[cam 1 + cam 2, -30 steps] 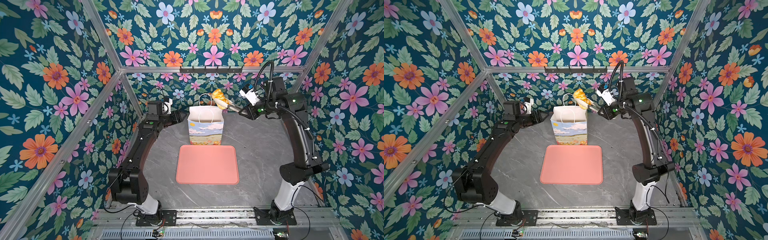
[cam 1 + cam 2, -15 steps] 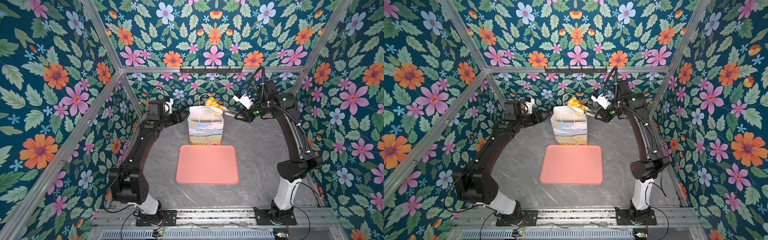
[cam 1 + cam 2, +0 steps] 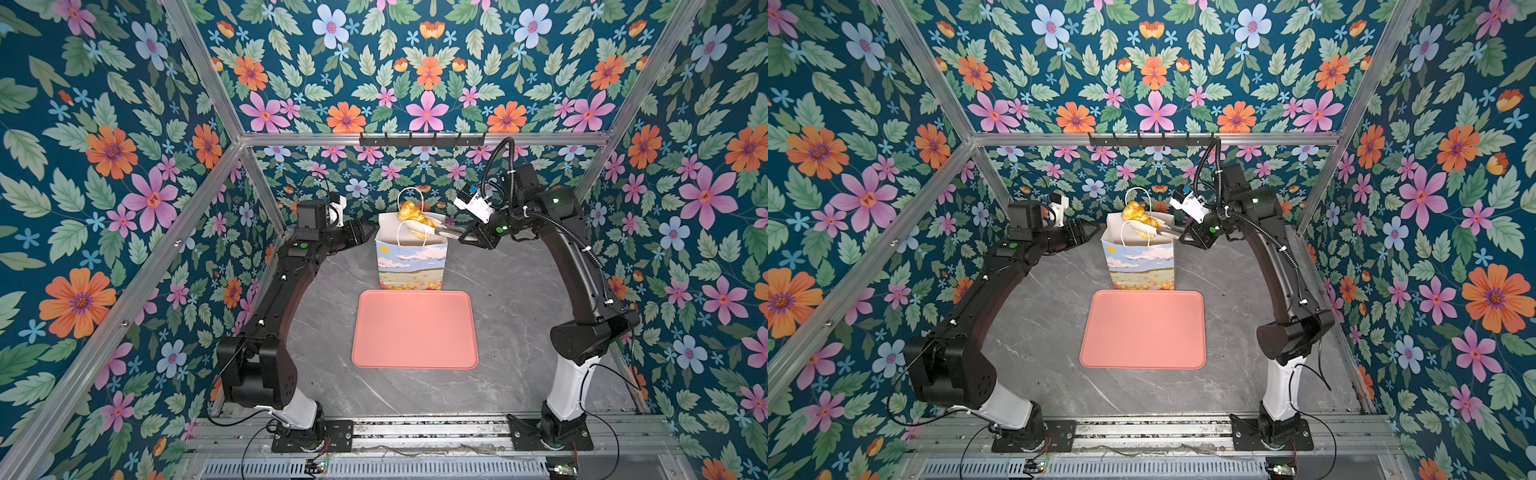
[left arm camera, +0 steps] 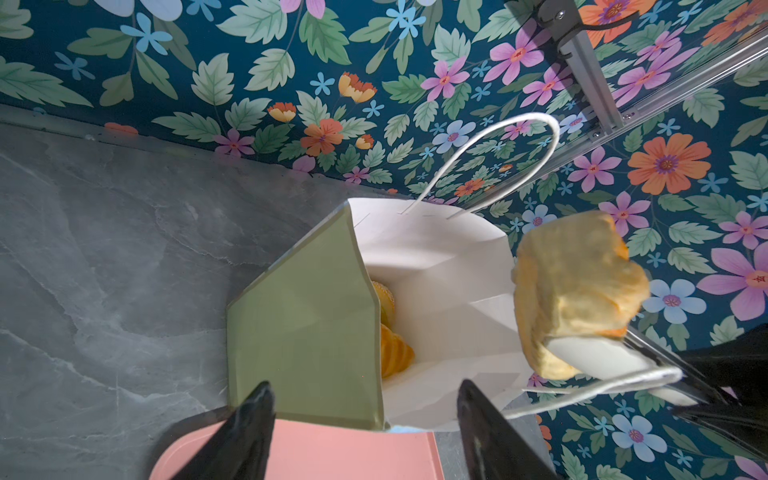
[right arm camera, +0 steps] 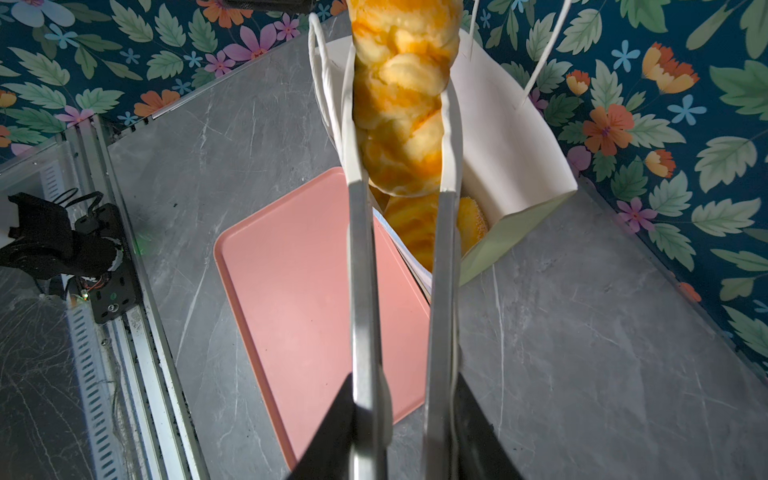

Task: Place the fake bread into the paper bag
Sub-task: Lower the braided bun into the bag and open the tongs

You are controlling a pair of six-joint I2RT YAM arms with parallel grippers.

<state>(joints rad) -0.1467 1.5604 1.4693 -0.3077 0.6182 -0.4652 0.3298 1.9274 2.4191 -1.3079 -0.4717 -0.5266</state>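
The paper bag [image 3: 411,266] [image 3: 1142,266] stands upright behind the pink tray, its mouth open [image 4: 436,266]. My right gripper [image 3: 465,237] [image 3: 1185,235] [image 5: 405,395] is shut on metal tongs [image 5: 361,291], whose white tips clamp a braided piece of fake bread [image 3: 411,214] [image 3: 1136,212] [image 4: 577,286] [image 5: 401,95] just above the bag's mouth. More fake bread lies inside the bag [image 4: 395,353] [image 5: 415,224]. My left gripper [image 3: 368,230] [image 3: 1090,228] [image 4: 365,386] is open, holding nothing, close beside the bag's left side.
The pink tray [image 3: 415,332] [image 3: 1142,332] [image 5: 299,291] lies bare on the grey marble tabletop in front of the bag. A black hook rail [image 3: 422,139] runs along the back wall. Flowered walls close in the back and both sides.
My right arm has carried the tongs and braided bread leftward and down, from beside the bag to over its mouth. The left arm has stayed put.
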